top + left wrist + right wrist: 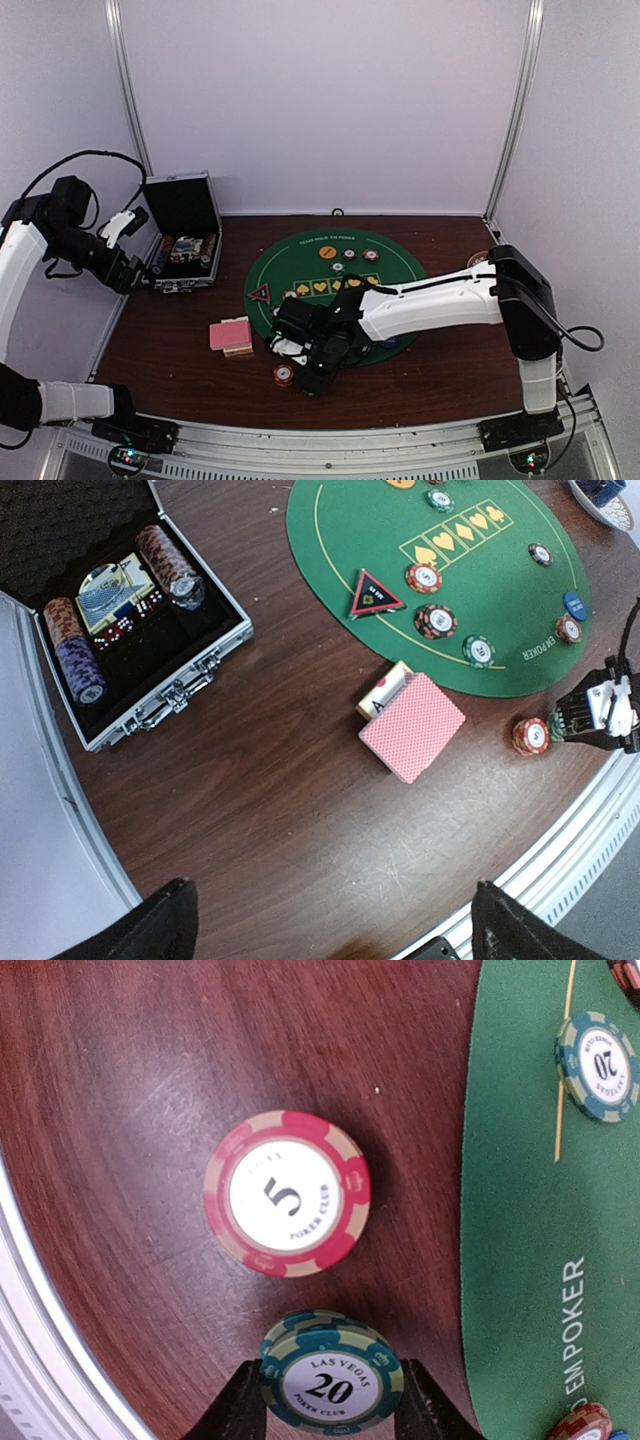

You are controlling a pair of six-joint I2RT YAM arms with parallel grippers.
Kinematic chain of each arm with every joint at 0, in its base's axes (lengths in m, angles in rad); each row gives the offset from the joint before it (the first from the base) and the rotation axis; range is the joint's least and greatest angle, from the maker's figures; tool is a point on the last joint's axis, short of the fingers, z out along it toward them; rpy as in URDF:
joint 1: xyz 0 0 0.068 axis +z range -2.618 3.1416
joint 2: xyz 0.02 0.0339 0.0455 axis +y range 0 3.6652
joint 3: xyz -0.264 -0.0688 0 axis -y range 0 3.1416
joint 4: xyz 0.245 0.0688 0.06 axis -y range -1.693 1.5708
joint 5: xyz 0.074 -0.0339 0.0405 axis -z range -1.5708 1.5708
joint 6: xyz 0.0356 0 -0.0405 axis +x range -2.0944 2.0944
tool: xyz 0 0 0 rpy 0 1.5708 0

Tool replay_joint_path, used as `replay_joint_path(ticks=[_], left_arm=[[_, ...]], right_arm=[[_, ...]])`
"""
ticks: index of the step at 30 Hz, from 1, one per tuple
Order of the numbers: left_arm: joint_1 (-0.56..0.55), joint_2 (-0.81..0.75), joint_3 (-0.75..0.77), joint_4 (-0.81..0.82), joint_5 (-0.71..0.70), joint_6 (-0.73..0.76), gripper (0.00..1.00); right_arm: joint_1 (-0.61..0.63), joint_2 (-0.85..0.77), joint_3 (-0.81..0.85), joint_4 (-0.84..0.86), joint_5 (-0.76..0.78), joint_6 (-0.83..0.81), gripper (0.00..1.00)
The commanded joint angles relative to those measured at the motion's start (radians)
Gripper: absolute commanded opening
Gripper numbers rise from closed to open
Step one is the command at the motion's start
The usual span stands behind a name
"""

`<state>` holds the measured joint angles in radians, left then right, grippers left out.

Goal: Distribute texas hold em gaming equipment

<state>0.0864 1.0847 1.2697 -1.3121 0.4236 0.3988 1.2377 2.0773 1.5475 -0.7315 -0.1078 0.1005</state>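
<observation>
right claw (331, 1392): nearest to us, low over the bare wood by the near edge; its two fingers (232, 1415) press on either side of the green chip stack (330, 1360), so it is clamped on it
green chip stack: a few chips marked 20, off the mat (we cannot tell whether it rests on the wood or is lifted)
red chip stack (287, 1193): just beside the green one, apart from it, marked 5, flat on the wood off the mat's near edge
cards (412, 725): pink back up, on the wood left of the mat, lying partly over a second pack that shows an ace
green mat (500, 600): round, mid-table, with single chips scattered on it
red triangle (372, 595): on the mat's left edge
blue disc (575, 604): on the mat's near right part, beside a red chip
orange disc (327, 252): on the mat's far side
case (180, 690): open at the far left, lid up; we see rows of chips, a card pack and dice inside
left claw (335, 935): raised by the case, jaws spread wide, nothing between its fingers (150, 925)
</observation>
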Motion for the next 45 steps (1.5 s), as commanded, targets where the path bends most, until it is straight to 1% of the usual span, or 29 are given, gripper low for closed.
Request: replay_joint_path(ticks=[1,4,7,13,16,20,25,32,35,37,39,40,41,44,45], left_arm=[[0.006,-0.001,0.033,-0.007,0.007,0.014,0.97],[0.006,0.004,0.033,-0.006,0.01,0.015,0.97],[0.006,0.006,0.031,-0.007,0.015,0.018,0.98],[0.006,0.009,0.013,-0.006,0.013,0.042,0.98],[0.006,0.011,0.002,-0.006,0.017,0.048,0.97],[0.006,0.011,-0.014,-0.006,0.041,0.062,0.98],[0.006,0.025,-0.035,-0.005,0.064,0.077,0.97],[-0.013,0.045,-0.074,0.034,0.098,0.078,0.97],[-0.054,0.045,-0.107,0.071,0.081,0.079,0.97],[-0.096,0.051,-0.129,0.092,0.044,0.081,0.97],[-0.164,0.07,-0.144,0.103,0.0,0.086,0.98],[-0.196,0.08,-0.154,0.112,-0.022,0.084,0.98],[-0.228,0.091,-0.164,0.125,-0.04,0.083,0.98],[-0.306,0.131,-0.195,0.163,-0.066,0.076,0.98],[-0.327,0.146,-0.202,0.175,-0.074,0.075,0.98]], right_arm=[[-0.007,-0.082,0.025,-0.027,0.051,0.002,0.35],[-0.027,-0.113,0.022,-0.043,0.071,0.018,0.34],[-0.076,-0.159,-0.012,-0.043,0.073,0.051,0.31],[-0.273,-0.274,-0.168,-0.016,0.1,0.121,0.25],[-0.364,-0.317,-0.248,0.002,0.116,0.143,0.25],[-0.446,-0.339,-0.323,0.022,0.141,0.158,0.24],[-0.498,-0.316,-0.371,0.061,0.142,0.169,0.24],[-0.537,-0.258,-0.385,0.111,0.148,0.181,0.24],[-0.558,-0.242,-0.381,0.12,0.148,0.181,0.23],[-0.567,-0.227,-0.377,0.115,0.149,0.179,0.23],[-0.574,-0.218,-0.38,0.117,0.147,0.183,0.23],[-0.576,-0.214,-0.384,0.118,0.145,0.185,0.25],[-0.578,-0.209,-0.387,0.12,0.14,0.188,0.29],[-0.579,-0.201,-0.383,0.108,0.141,0.2,0.49],[-0.578,-0.205,-0.38,0.103,0.143,0.207,0.58]])
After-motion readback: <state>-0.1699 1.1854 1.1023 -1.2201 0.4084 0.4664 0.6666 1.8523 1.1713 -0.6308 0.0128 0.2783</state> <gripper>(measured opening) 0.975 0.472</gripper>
